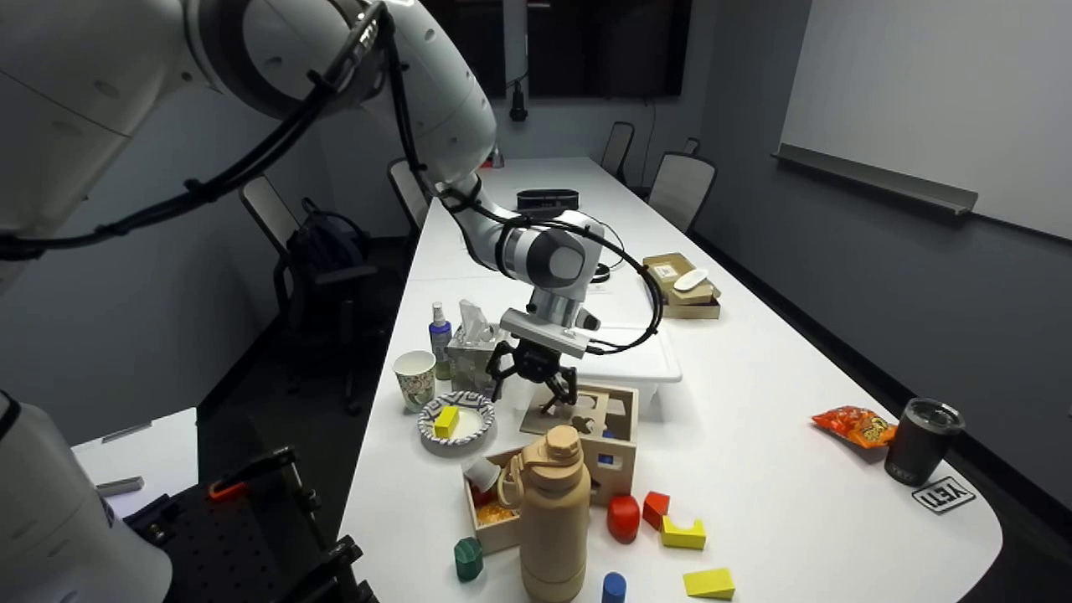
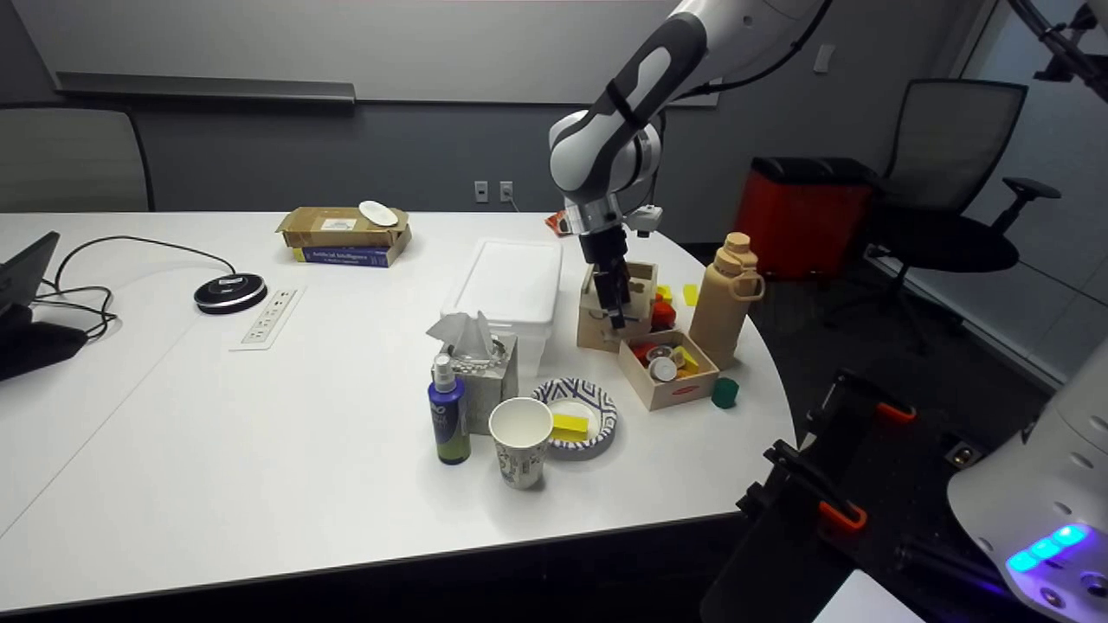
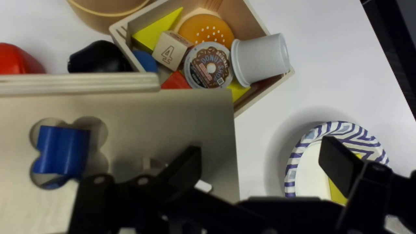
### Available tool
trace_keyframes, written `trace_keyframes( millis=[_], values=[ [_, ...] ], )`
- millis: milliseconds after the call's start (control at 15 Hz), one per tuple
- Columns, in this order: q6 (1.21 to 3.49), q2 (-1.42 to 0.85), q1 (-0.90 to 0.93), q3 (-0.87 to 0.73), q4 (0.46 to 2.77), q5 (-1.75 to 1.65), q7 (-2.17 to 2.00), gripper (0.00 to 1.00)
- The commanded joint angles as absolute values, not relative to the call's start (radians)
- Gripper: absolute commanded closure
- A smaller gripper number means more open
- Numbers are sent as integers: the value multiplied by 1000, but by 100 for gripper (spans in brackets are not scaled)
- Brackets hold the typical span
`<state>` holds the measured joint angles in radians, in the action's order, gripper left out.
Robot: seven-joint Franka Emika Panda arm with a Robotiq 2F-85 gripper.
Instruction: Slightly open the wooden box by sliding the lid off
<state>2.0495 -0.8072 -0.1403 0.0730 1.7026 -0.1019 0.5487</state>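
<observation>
The pale wooden box (image 1: pixel 615 465) stands on the white table, and it also shows in an exterior view (image 2: pixel 595 336). Its lid (image 1: pixel 548 419) juts out past the box's side towards the paper plate, and a gap shows at the opposite side of the top. In the wrist view the lid (image 3: pixel 208 123) reaches beyond the end of the box's rim (image 3: pixel 78 84). A blue block (image 3: pixel 63 149) shows in a clover-shaped hole. My gripper (image 3: pixel 261 156) is open and empty. One finger is over the lid, the other over the plate side. Contact with the lid cannot be told.
A shallow wooden tray (image 3: pixel 256 16) with blocks and cups adjoins the box. A tan bottle (image 1: pixel 554 519) stands beside it. A patterned plate (image 3: pixel 291 175) holds a yellow block. A tissue box (image 2: pixel 485 389), paper cup (image 2: pixel 520 446), spray bottle (image 2: pixel 448 415) and white bin (image 2: pixel 511 281) are close by.
</observation>
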Motion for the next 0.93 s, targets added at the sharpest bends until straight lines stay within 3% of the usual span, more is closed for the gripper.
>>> trace_keyframes(
  millis=[0,867],
  values=[
    [2039,-768,-150,98,1754,-88,585,0],
    [2037,-730,-143,139,1828,-74,631,0]
  ],
)
